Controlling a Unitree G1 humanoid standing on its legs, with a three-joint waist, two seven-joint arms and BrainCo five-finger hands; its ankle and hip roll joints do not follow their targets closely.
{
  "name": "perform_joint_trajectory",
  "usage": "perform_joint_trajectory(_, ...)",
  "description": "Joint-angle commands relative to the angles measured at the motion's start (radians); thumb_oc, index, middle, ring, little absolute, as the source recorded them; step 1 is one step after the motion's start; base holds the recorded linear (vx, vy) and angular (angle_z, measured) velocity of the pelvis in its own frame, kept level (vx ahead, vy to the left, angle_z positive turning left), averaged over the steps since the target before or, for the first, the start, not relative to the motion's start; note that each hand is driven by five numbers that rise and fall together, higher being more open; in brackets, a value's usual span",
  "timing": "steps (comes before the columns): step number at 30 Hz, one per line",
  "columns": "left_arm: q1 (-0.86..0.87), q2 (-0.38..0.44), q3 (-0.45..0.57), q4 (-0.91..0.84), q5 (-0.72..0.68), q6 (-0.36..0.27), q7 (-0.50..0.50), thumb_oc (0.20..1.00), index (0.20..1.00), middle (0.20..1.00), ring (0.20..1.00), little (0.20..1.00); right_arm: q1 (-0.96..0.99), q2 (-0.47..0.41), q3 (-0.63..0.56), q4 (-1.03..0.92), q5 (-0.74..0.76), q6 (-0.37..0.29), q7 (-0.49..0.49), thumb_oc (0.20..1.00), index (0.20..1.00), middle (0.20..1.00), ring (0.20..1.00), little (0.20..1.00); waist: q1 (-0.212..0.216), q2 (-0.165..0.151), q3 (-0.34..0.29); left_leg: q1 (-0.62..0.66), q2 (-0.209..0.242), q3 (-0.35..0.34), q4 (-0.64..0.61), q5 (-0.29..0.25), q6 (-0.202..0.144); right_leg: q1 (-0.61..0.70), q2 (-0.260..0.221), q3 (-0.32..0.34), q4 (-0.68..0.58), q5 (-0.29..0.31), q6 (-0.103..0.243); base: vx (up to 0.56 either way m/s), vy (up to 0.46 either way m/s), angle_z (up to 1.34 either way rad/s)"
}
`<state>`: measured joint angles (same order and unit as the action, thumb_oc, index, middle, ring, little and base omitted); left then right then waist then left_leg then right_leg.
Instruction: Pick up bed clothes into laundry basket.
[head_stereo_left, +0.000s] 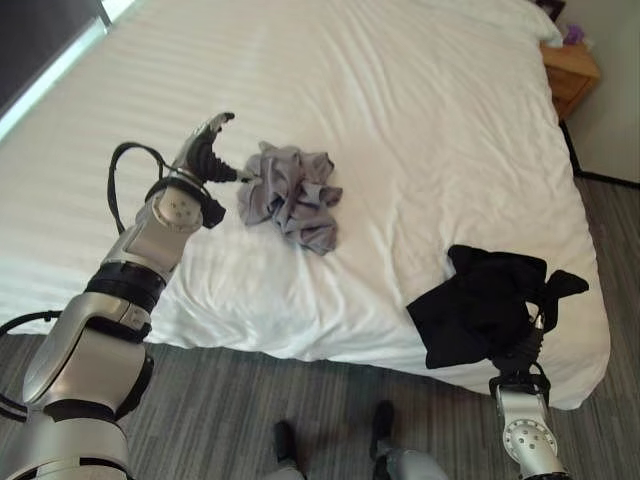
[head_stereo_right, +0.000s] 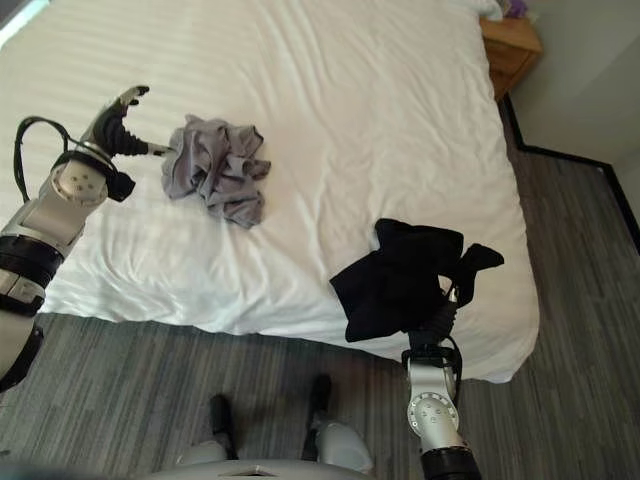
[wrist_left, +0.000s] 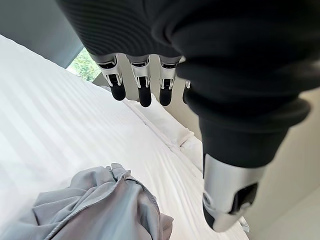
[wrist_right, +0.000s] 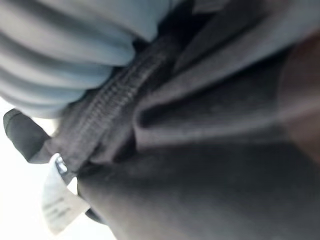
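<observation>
One white bed (head_stereo_left: 400, 110) takes up most of the left eye view, and two pieces of clothing lie on it. The grey garment (head_stereo_left: 290, 195) sits crumpled left of centre in the frame, well in from the bed's near edge. The black garment (head_stereo_left: 480, 300) lies at lower right, at the near edge of the bed, with part of it hanging over the side. The left hand (head_stereo_left: 205, 150) hovers at centre left, just beside the grey garment's left edge; its fingers (wrist_left: 145, 95) are straight and spread, holding nothing, with the grey cloth below them in the left wrist view. The right hand (head_stereo_left: 522, 352) comes up from the lower right and is buried under the black garment, its fingers closed on the cloth; the right wrist view shows dark fabric and a small white label (wrist_right: 57, 200) pressed close against the camera. One wooden nightstand (head_stereo_left: 570, 70) stands at the upper right corner beside the bed. Grey floor (head_stereo_left: 250, 410) runs along the bottom of the frame.
</observation>
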<state>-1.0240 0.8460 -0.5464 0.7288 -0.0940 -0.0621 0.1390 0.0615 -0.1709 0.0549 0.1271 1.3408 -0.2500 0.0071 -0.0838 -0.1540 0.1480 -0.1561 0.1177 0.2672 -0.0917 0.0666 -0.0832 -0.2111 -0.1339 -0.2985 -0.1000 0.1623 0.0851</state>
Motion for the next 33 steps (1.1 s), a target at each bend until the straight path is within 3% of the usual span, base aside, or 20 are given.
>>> perform_joint_trajectory(1,-0.227,0.042,-0.053,0.094,0.059,-0.033,0.050,1.000,1.000,1.000,1.000,1.000,-0.052,-0.053,-0.031,-0.118,-0.022,-0.034,0.054,0.200,0.200,0.200,0.200,0.200,-0.004,0.036,0.051,-0.001,0.054,0.014,0.004,0.029,-0.042,0.060,-0.065,-0.011,0.013,0.060,0.151,-0.02,0.038,0.00)
perform_joint_trajectory(8,-0.361,0.043,-0.138,0.169,0.093,-0.037,0.062,1.000,1.000,1.000,1.000,1.000,-0.043,-0.075,-0.002,-0.133,-0.027,-0.027,0.076,0.200,0.200,0.200,0.200,0.200,-0.031,0.019,0.085,-0.058,0.058,0.017,0.004,0.042,-0.042,0.000,-0.059,-0.005,0.013,0.090,0.157,0.00,0.010,-0.02)
perform_joint_trajectory(9,-0.374,0.047,-0.150,0.174,0.098,-0.035,0.062,1.000,1.000,1.000,1.000,1.000,-0.042,-0.081,0.001,-0.134,-0.029,-0.024,0.077,0.200,0.200,0.200,0.200,0.200,-0.031,0.023,0.084,-0.052,0.066,0.010,0.004,0.018,-0.051,0.003,-0.053,0.002,0.013,0.077,0.166,-0.04,0.023,-0.05)
perform_joint_trajectory(10,-0.376,0.047,-0.150,0.175,0.098,-0.036,0.062,1.000,1.000,1.000,1.000,1.000,-0.043,-0.080,0.000,-0.134,-0.029,-0.024,0.077,0.200,0.200,0.200,0.200,0.200,-0.032,0.017,0.089,-0.063,0.060,0.019,0.004,0.042,-0.042,-0.006,-0.059,-0.004,0.013,0.093,0.158,0.06,0.012,-0.11)
perform_joint_trajectory(12,-0.401,0.055,-0.176,0.187,0.126,-0.034,0.060,1.000,1.000,1.000,1.000,1.000,-0.037,-0.089,0.002,-0.139,-0.030,-0.024,0.083,0.200,0.200,0.200,0.200,0.200,-0.035,0.017,0.091,-0.066,0.069,0.013,0.004,0.020,-0.053,-0.012,-0.049,0.006,0.013,0.086,0.167,0.01,0.006,-0.12)
perform_joint_trajectory(18,-0.448,0.040,-0.253,0.297,0.208,-0.004,0.009,1.000,1.000,1.000,1.000,1.000,-0.029,-0.111,0.006,-0.152,-0.036,-0.021,0.093,0.200,0.200,0.200,0.200,0.200,-0.044,0.001,0.127,-0.126,0.071,0.011,0.004,0.035,-0.053,-0.068,-0.047,0.002,0.013,0.106,0.171,-0.06,0.003,-0.07)
perform_joint_trajectory(19,-0.461,0.033,-0.311,0.361,0.319,0.022,-0.046,1.000,1.000,1.000,1.000,1.000,-0.014,-0.112,0.005,-0.154,-0.038,-0.012,0.096,0.200,0.200,0.200,0.200,0.200,-0.045,0.005,0.145,-0.143,0.068,0.007,0.004,0.041,-0.051,-0.080,-0.049,-0.003,0.013,0.109,0.173,-0.05,0.002,-0.01)
perform_joint_trajectory(22,-0.469,0.011,-0.344,0.415,0.405,0.052,-0.070,1.000,1.000,1.000,1.000,1.000,0.002,-0.107,0.005,-0.151,-0.038,-0.001,0.103,0.200,0.200,0.200,0.200,0.200,-0.042,0.004,0.165,-0.157,0.068,0.004,0.004,0.045,-0.050,-0.088,-0.052,-0.009,0.013,0.114,0.174,-0.06,-0.018,0.06)
perform_joint_trajectory(24,-0.459,-0.015,-0.403,0.470,0.585,0.078,-0.149,1.000,1.000,1.000,1.000,1.000,0.016,-0.104,-0.004,-0.135,-0.027,0.012,0.106,0.200,0.200,0.200,0.200,0.200,-0.039,0.005,0.195,-0.177,0.066,0.000,0.004,0.049,-0.050,-0.104,-0.055,-0.015,0.013,0.120,0.175,-0.05,-0.021,0.04)
perform_joint_trajectory(27,-0.414,-0.014,-0.433,0.496,0.712,0.085,-0.177,1.000,1.000,1.000,1.000,1.000,0.033,-0.107,0.009,-0.132,-0.013,0.032,0.123,0.200,0.200,0.200,0.200,0.200,-0.035,0.002,0.210,-0.187,0.068,0.002,0.004,0.051,-0.050,-0.117,-0.057,-0.015,0.013,0.123,0.175,-0.02,-0.009,0.06)
perform_joint_trajectory(31,-0.320,-0.017,-0.401,0.505,0.769,0.082,-0.187,1.000,1.000,1.000,1.000,1.000,0.028,-0.124,0.030,-0.143,-0.006,0.039,0.145,0.200,0.200,0.200,0.200,0.200,-0.030,0.003,0.223,-0.192,0.071,-0.001,0.004,0.051,-0.052,-0.121,-0.060,-0.020,0.013,0.117,0.174,0.00,0.000,0.00)
perform_joint_trajectory(32,-0.300,-0.022,-0.382,0.496,0.756,0.081,-0.175,0.909,0.909,0.909,0.909,0.909,0.023,-0.127,0.032,-0.147,-0.006,0.035,0.146,0.200,0.200,0.200,0.200,0.200,-0.026,0.003,0.225,-0.192,0.071,-0.002,0.004,0.051,-0.052,-0.120,-0.061,-0.022,0.013,0.115,0.174,0.00,0.000,0.00)
perform_joint_trajectory(33,-0.297,-0.021,-0.379,0.495,0.756,0.081,-0.175,0.583,0.583,0.583,0.583,0.583,0.024,-0.129,0.032,-0.147,-0.006,0.035,0.146,0.200,0.200,0.200,0.200,0.200,-0.027,0.004,0.224,-0.192,0.071,-0.002,0.004,0.051,-0.052,-0.120,-0.061,-0.022,0.013,0.115,0.174,0.00,0.000,0.00)
